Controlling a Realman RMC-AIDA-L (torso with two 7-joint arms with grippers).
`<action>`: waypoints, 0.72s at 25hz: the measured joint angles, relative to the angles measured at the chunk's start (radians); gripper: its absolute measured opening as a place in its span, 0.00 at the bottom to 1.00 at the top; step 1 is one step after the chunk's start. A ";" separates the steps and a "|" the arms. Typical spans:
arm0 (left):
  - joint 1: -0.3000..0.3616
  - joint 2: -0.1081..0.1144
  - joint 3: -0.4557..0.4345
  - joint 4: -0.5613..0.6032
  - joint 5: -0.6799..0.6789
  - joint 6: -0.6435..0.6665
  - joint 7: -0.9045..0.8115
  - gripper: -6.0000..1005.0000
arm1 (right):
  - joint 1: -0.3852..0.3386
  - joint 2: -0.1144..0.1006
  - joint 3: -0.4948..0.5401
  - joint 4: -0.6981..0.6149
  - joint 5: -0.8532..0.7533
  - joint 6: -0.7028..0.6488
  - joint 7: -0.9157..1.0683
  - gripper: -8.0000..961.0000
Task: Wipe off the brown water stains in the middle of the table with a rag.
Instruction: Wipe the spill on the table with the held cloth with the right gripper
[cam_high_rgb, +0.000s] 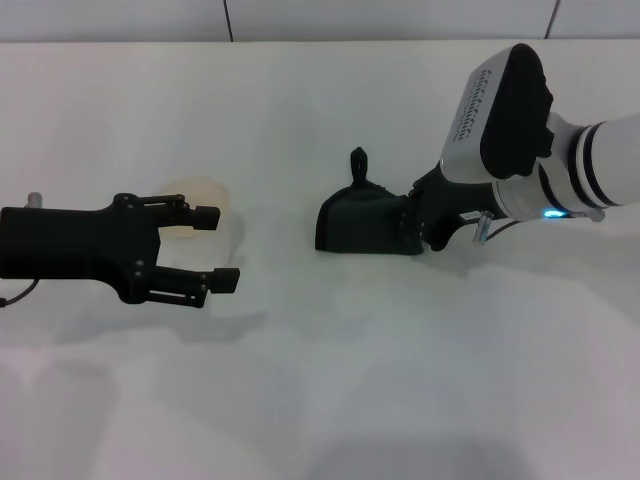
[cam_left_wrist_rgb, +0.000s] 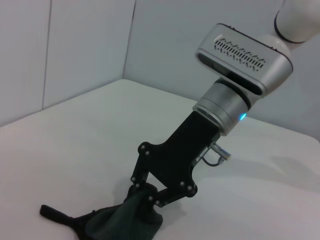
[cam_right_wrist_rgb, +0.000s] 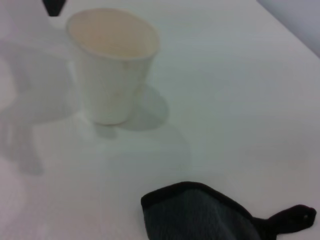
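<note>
While the right gripper (cam_high_rgb: 425, 222) is closed on the edge of the dark rag (cam_high_rgb: 365, 222), the rag lies bunched up on the white tabletop (cam_high_rgb: 330, 390), and I take this rag as the landmark for all places. No brown water stains can be seen anywhere on the surface in the three views; whether they are under the cloth or already wiped off, I cannot tell.

In the head view the rag stretches from the right gripper toward the white cup (cam_high_rgb: 198, 203), so its long axis runs across the tabletop, from the robot's right to its left. A small loop (cam_high_rgb: 359, 160) stands up at the far edge of the rag. The right arm is clearly the nearer one, being in contact with the cloth. The left gripper (cam_high_rgb: 216, 247) hangs well apart from the rag, on the cup's side, with its jaws wide open and empty, the cup just behind them.

The rag looks like a soft, dark green-grey textile with a black sewn border, bunched where it is held. The cup is a smooth white paper shape, wider at the rim, pale tan inside. The tabletop is plain, matte and smooth. My judgement is that the coming wipe goes along the rag's long axis.
</note>
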 joint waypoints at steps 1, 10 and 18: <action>0.000 0.000 0.000 0.000 0.000 0.000 0.000 0.89 | 0.000 0.000 0.000 0.002 0.000 0.005 0.000 0.11; -0.003 0.000 -0.001 0.000 -0.010 0.000 -0.002 0.89 | 0.005 0.000 -0.006 0.011 0.006 0.027 0.002 0.11; -0.004 -0.002 -0.002 0.000 -0.015 0.000 -0.004 0.89 | 0.015 0.000 -0.038 0.010 0.012 -0.029 0.002 0.11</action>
